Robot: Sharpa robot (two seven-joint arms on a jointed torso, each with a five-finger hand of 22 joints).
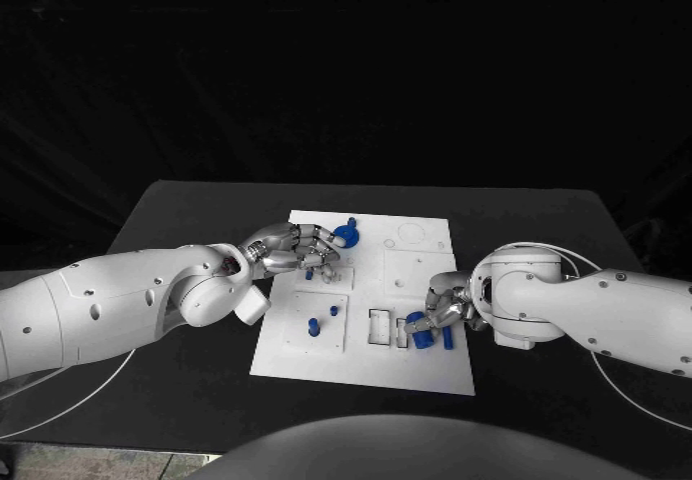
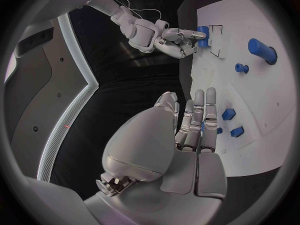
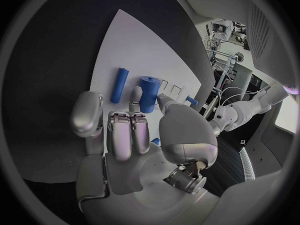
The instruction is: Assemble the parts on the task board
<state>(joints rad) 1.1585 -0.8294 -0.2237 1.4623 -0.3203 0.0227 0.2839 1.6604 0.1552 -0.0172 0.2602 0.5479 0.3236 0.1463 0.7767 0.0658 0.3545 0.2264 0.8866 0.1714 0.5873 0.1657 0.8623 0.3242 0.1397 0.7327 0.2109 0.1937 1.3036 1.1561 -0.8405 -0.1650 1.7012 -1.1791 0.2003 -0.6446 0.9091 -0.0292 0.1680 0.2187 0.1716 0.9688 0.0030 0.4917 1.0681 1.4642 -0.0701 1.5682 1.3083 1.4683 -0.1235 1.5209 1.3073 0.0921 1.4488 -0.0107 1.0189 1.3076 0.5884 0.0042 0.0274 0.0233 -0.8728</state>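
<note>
The right hand (image 1: pixel 444 306) grips a thick blue cylinder (image 1: pixel 420 332) at the task board (image 1: pixel 418 365) beside the rectangular slots (image 1: pixel 381 327); it should be lowered squarely, without tilt. The left hand (image 1: pixel 296 250), open and empty above the board's far left part, should hold steady.

A flat white rectangular task board (image 1: pixel 378 345) lies in the middle of the black desk (image 1: pixel 188 210), its long side running away from the robot. Small blue plastic parts sit on it. A blue round-headed piece (image 1: pixel 346 234) is at the far left of the board. Two small blue pegs (image 1: pixel 323 319) stand on a raised square panel at the near left. A thick blue cylinder (image 1: pixel 421 334) and a slimmer blue rod (image 1: pixel 447 338) lie side by side near the right edge, beside two rectangular slots (image 1: pixel 379 327).
</note>
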